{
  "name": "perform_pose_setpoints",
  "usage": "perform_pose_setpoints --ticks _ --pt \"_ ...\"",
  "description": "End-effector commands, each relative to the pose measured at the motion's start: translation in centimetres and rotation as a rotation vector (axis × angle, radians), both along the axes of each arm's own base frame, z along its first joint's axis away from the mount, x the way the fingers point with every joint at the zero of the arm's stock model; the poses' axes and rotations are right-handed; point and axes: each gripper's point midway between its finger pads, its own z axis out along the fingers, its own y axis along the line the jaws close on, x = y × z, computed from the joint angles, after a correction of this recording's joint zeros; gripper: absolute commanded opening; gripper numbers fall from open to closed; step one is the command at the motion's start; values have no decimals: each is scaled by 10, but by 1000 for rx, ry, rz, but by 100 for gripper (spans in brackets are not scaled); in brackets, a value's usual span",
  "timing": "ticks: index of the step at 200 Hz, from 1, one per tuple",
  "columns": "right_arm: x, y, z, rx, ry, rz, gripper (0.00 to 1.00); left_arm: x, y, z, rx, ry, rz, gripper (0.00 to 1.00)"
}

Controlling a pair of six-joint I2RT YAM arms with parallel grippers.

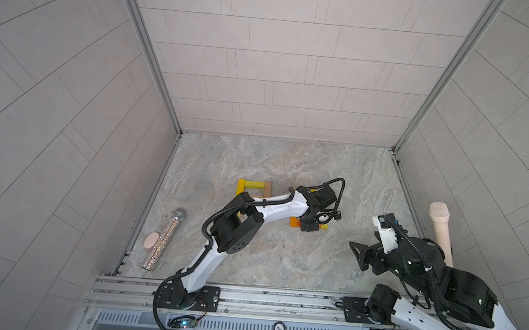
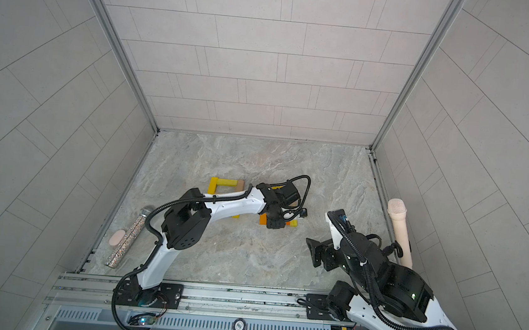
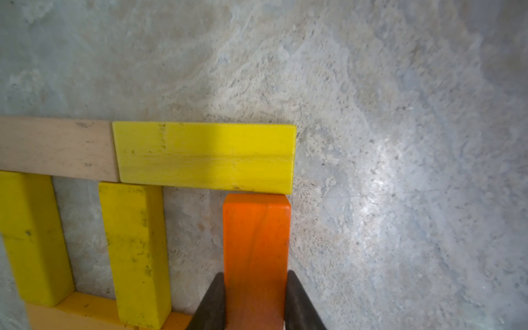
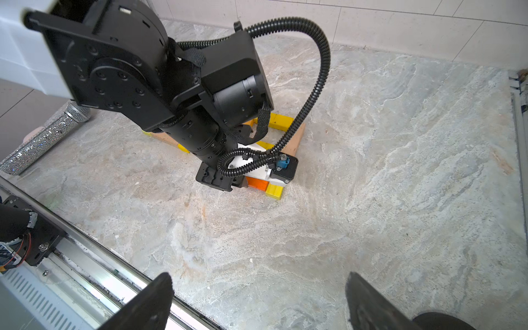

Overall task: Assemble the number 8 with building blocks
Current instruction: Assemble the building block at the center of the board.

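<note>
Grip check: left gripper point(image 3: 255, 275) has its jaws pressed against the two long sides of an orange block point(image 3: 255, 237), held down at table level. The block's free end sits right at the long edge of a flat yellow block point(image 3: 205, 155), at that block's outer end; whether they touch or a hairline gap remains, I cannot tell. A tan block point(image 3: 55, 147) butts end to end with the yellow one, and a further yellow bar point(image 3: 137, 251) runs parallel to the orange block, apart from it. The number 8 point(image 1: 253, 184) is part-built at mid-table point(image 1: 257, 158), largely hidden under the left arm in both top views. Right gripper point(image 4: 258, 277) has its jaws spread wide with nothing between them, above bare surface, well apart from the building blocks point(image 4: 275, 190). Round label point(image 1: 279, 329) on the front rail: characters too small to read.
</note>
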Motion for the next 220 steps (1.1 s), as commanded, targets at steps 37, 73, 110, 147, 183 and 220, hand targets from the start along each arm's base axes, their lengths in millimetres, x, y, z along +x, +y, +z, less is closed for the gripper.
perform_pose_setpoints --ticks 37,73,110,147,183,220 --pt "1 -4 -4 -13 10 -22 96 8 1 -4 14 -7 -17 27" --pt "1 -4 -4 -14 11 -21 96 8 2 -7 18 -3 -18 29" --pt "1 -3 -4 -17 12 -21 96 7 1 -8 15 -1 -20 31" --pt "1 -3 -5 -17 13 -21 96 7 1 -10 17 3 -22 33" --pt "1 -3 -5 -18 13 -21 96 5 0 -10 8 8 -27 37" --pt "1 -4 -4 -17 10 -22 96 4 1 -11 8 13 -30 40"
